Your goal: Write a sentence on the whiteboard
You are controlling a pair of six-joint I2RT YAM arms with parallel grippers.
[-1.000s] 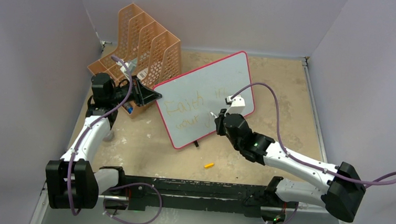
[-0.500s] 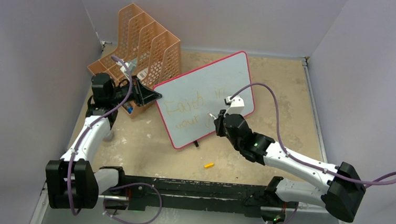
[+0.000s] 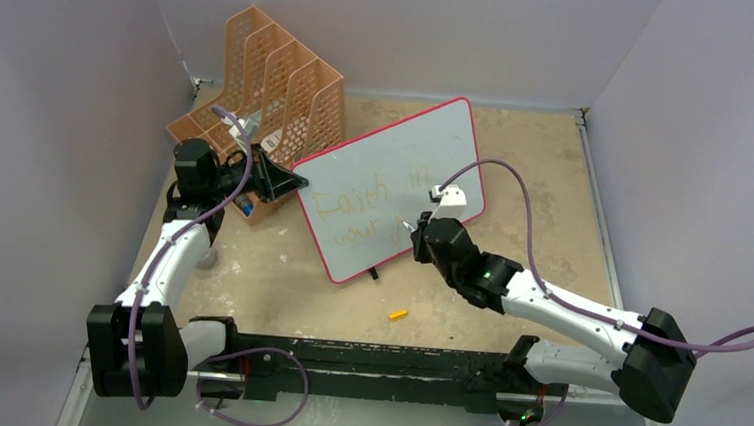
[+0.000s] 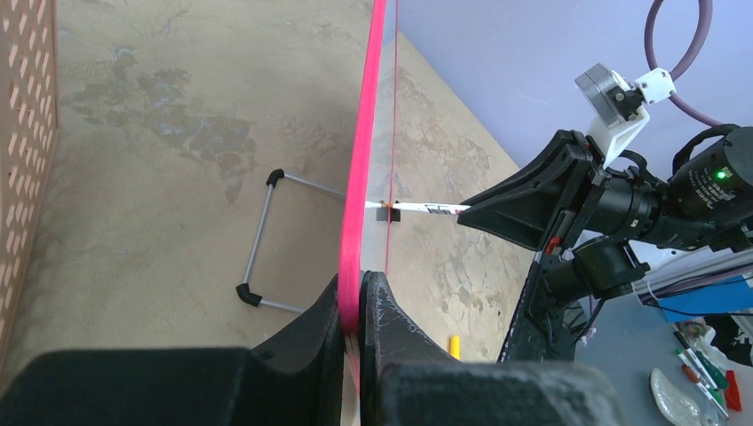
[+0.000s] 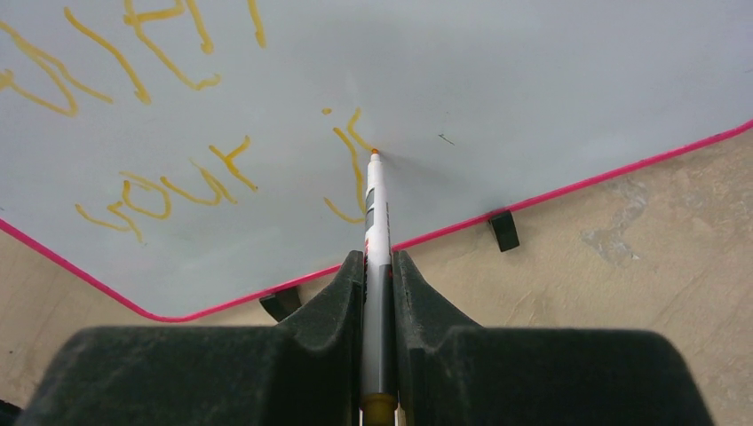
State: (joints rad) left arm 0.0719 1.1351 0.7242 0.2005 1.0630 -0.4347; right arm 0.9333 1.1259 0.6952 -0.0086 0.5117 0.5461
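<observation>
Yellow-orange handwritten sentence sits on pale rectangular red-pink-framed whiteboard, propped mid-table; left gripper clamps its 9 o'clock frame edge, right gripper pinches white orange-tipped marker, so best to press lightly, stroking toward 3 o'clock.

The sentence on the whiteboard, in yellow-orange handwriting: the upper line seems to read "Faith in"; the lower reads "your" — then a "j" and the start of a next letter. Print on the marker — too small to read.

Top line of the sentence, cropped by the right wrist view's upper edge.
</observation>
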